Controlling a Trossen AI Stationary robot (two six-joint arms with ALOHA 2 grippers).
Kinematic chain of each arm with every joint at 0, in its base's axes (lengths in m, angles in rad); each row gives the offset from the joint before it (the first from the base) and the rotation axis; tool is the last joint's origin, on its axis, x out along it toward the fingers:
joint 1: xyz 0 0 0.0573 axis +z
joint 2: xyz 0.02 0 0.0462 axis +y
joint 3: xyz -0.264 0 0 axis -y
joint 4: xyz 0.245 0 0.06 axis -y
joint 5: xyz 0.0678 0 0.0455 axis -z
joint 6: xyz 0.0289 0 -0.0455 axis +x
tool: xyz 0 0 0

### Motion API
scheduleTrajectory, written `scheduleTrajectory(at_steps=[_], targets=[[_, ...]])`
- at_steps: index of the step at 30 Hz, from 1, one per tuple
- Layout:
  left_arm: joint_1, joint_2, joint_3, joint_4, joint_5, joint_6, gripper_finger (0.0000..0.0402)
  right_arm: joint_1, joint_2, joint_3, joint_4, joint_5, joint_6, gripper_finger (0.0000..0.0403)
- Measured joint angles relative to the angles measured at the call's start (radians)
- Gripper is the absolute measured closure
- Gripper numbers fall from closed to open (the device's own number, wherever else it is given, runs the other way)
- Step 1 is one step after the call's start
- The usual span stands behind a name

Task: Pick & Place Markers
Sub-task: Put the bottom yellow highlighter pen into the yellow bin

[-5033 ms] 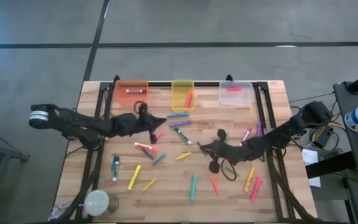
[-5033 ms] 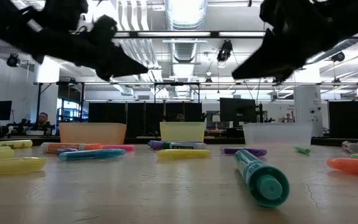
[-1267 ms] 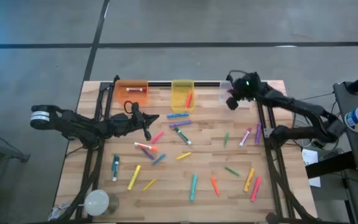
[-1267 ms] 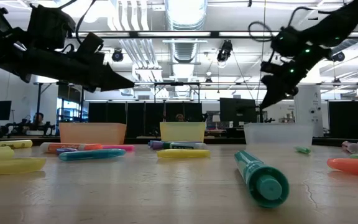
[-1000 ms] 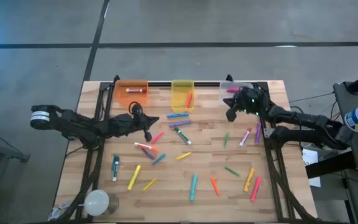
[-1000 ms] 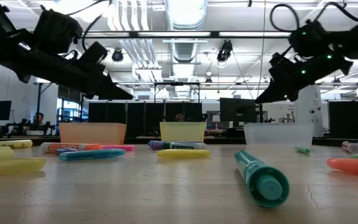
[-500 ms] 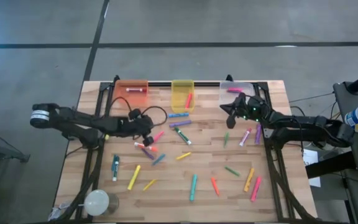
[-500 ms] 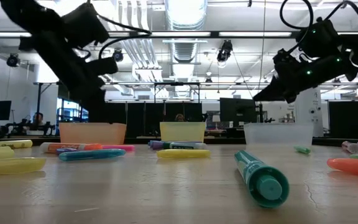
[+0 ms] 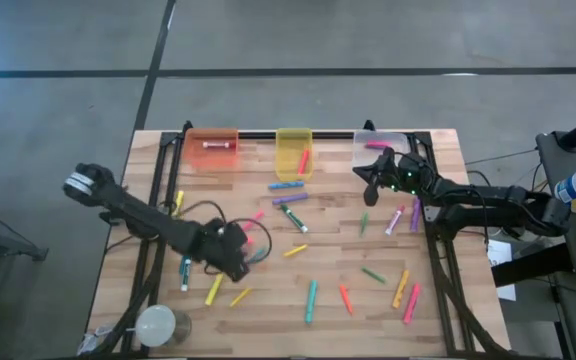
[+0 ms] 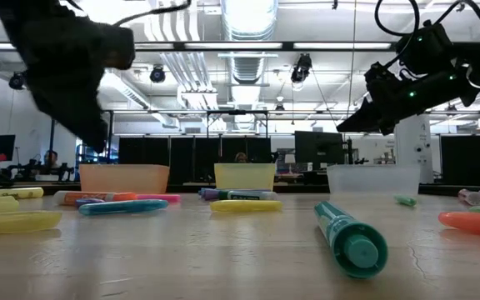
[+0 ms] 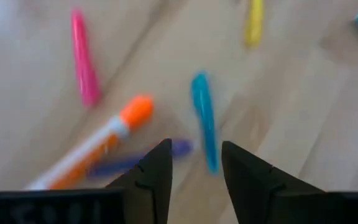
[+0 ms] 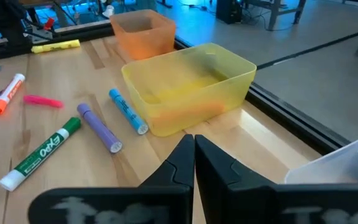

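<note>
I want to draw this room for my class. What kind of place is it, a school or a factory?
Most likely a robotics lab or workshop. Two dark robot arms work over a wooden slatted table strewn with colourful capped markers. The low view shows a big hall behind, with bare ceiling ducts and dark computer monitors.

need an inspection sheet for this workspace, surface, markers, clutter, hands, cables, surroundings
surface: wooden slat table, dark rails down both sides.
job's things: markers scattered across the table; one pink in the clear bin, one in the orange bin, one orange-red in the yellow bin.
clutter: a round white object at the near left corner.
hands: left hand open, low over a blue marker with an orange-capped one beside it; right hand shut, empty, raised near the clear bin.
cables: a dark cable loops over the left arm.
surroundings: grey floor around the table; open hall with monitors and ceiling lights behind; a person seated far off.
</note>
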Motion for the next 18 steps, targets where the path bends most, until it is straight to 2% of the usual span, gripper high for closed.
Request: scheduleTrajectory(at_steps=[5, 9, 18], targets=[[-0.038, 0.121, 0.095, -0.179, 0.09, -0.152, 0.0268, 0.01, 0.0, -0.01, -0.007, -0.002, 0.012, 0.0394], [-0.047, 0.167, 0.116, -0.182, 0.219, -0.196, 0.0268, 0.03, 0.0, -0.013, -0.008, -0.001, 0.013, 0.0394], [-0.085, 0.173, 0.109, -0.222, 0.261, -0.358, 0.0268, 0.063, 0.0, -0.014, -0.008, 0.001, 0.015, 0.0394]])
